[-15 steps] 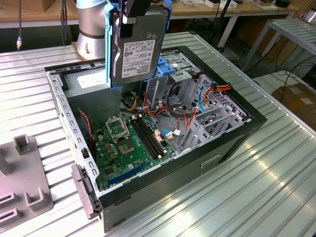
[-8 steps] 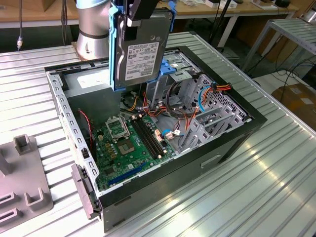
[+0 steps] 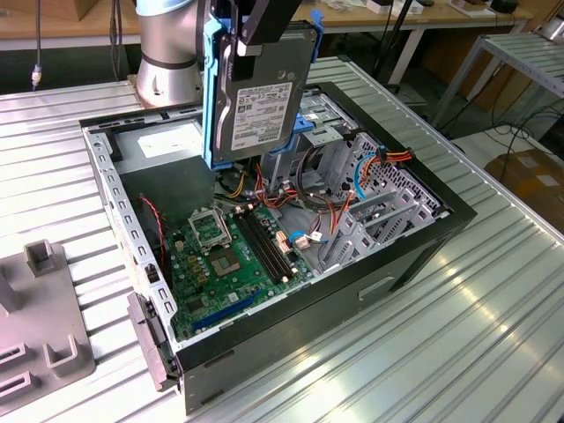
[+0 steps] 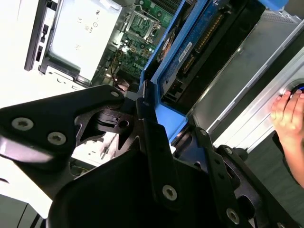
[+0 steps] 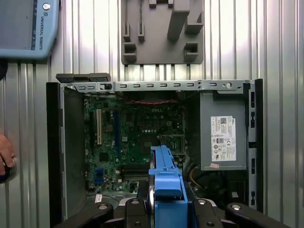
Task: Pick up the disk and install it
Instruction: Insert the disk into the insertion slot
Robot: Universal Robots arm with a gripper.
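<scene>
The disk (image 3: 261, 99), a grey-metal hard drive with a white label in a blue carrier rail, hangs on edge above the back part of the open computer case (image 3: 414, 256). My gripper (image 3: 256, 31) is shut on its upper edge. In the second wrist view the black fingers (image 4: 152, 133) clamp the blue rail of the disk (image 4: 190, 52). In the first wrist view the disk's blue rail (image 5: 165, 178) sits between the gripper (image 5: 166, 209) arms, over the motherboard (image 5: 133, 137).
The case holds a green motherboard (image 3: 233, 251), a grey power-supply box (image 5: 223, 137) and a metal drive cage (image 3: 370, 211) with cables. A grey fixture (image 3: 40, 308) lies on the ribbed table (image 3: 458, 344). A person's hand (image 4: 289, 118) rests beside the case.
</scene>
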